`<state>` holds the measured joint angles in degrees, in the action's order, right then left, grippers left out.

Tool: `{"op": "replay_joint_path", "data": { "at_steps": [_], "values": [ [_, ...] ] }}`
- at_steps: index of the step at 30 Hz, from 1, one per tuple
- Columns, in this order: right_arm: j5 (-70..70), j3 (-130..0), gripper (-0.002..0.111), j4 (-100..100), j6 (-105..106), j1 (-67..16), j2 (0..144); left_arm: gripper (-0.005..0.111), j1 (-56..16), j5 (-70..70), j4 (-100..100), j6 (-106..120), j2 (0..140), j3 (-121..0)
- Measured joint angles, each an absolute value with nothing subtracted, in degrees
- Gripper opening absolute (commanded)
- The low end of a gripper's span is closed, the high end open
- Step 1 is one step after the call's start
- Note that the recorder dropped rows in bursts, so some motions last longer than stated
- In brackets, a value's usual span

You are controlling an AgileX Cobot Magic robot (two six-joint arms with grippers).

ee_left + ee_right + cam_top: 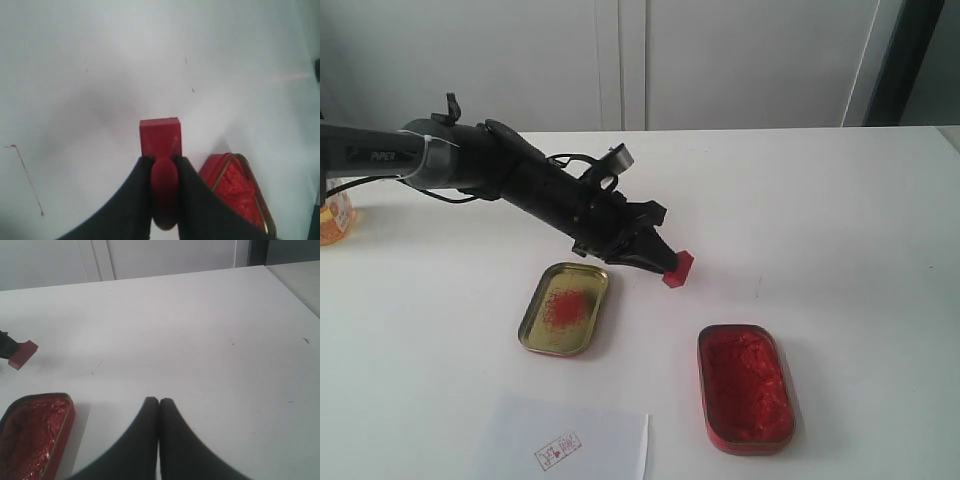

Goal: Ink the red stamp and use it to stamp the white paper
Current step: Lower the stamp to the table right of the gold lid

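Observation:
My left gripper [665,262] is shut on the handle of the red stamp [679,268], holding it just above the table between the two tins. In the left wrist view the stamp [160,137] shows its square base beyond my black fingers [137,192]. The white paper [565,443] lies at the front edge, bearing a small red imprint [558,449]. My right gripper [159,401] is shut on nothing, over bare table beside the red ink tin [32,432]; it does not show in the exterior view. The stamp [23,354] also appears in the right wrist view.
The open red tin of ink paste [744,387] sits at the front right. A gold tin with a red smudge [564,308] lies left of it. An orange container [334,216] stands at the far left edge. The white table [820,200] runs back to a wall.

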<state>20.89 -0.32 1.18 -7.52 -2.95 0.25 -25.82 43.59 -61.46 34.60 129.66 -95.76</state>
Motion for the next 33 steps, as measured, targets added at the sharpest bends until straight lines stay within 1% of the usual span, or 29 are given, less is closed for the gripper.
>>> {"op": "replay_joint_path", "data": {
  "at_steps": [33],
  "values": [
    [20.89, -0.32, 0.0, 1.18, -7.52, -2.95, 0.25, 0.0, -25.82, 42.19, -61.67, 31.64, 132.45, -95.85]
  ]
}}
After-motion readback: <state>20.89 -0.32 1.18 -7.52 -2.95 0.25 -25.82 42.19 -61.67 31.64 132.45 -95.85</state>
